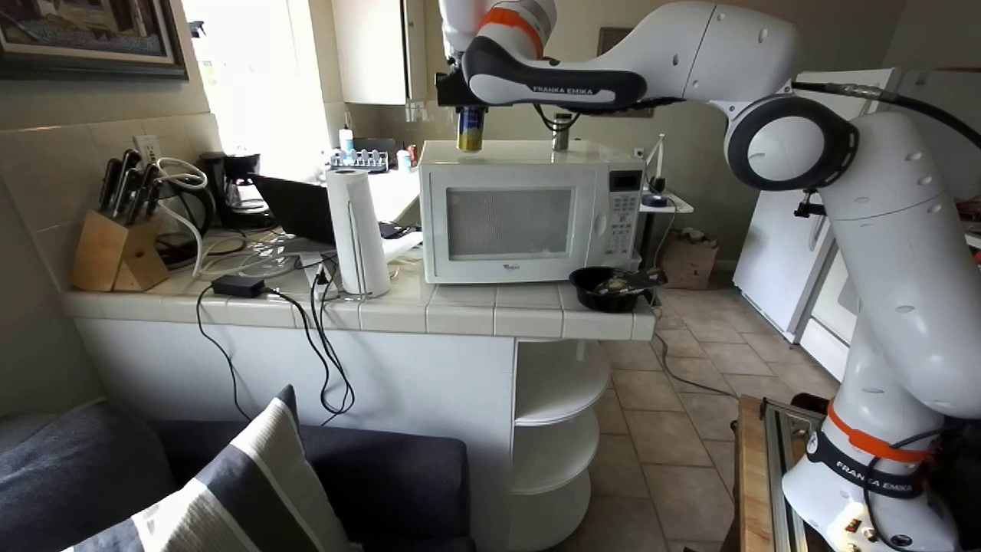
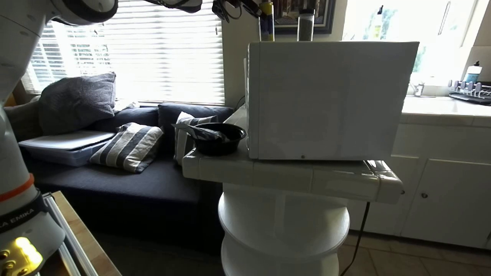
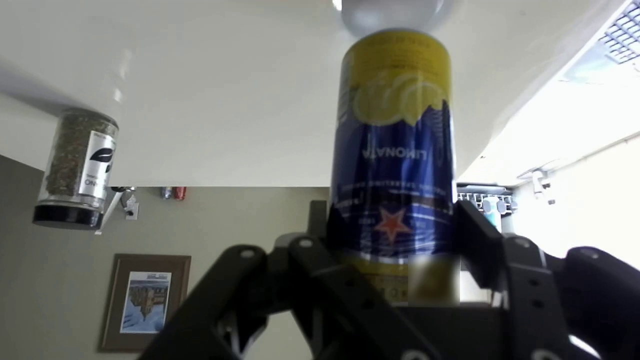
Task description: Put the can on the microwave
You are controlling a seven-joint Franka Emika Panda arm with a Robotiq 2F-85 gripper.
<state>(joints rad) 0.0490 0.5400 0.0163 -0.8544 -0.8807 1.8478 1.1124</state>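
Note:
The can (image 1: pixel 470 130) is slim, with a yellow band and a dark blue body; it shows upright in both exterior views (image 2: pixel 266 23) and large in the wrist view (image 3: pixel 395 140). Its base is at the top of the white microwave (image 1: pixel 510 222), seemingly resting on it near the front left; a tiny gap cannot be ruled out. The microwave's side (image 2: pixel 326 99) and its top (image 3: pixel 225 110) also show. My gripper (image 3: pixel 392 220) has its fingers on both sides of the can's upper part and appears shut on it. The can's top end is partly hidden by the fingers.
A spice jar with a black lid (image 1: pixel 561 132) stands on the microwave (image 3: pixel 80 165). A black bowl (image 2: pixel 218 143) with a packet (image 1: pixel 605 291) sits on the counter before the microwave. A paper towel roll (image 1: pixel 359 234), laptop (image 1: pixel 295 207) and knife block (image 1: pixel 119 249) stand left.

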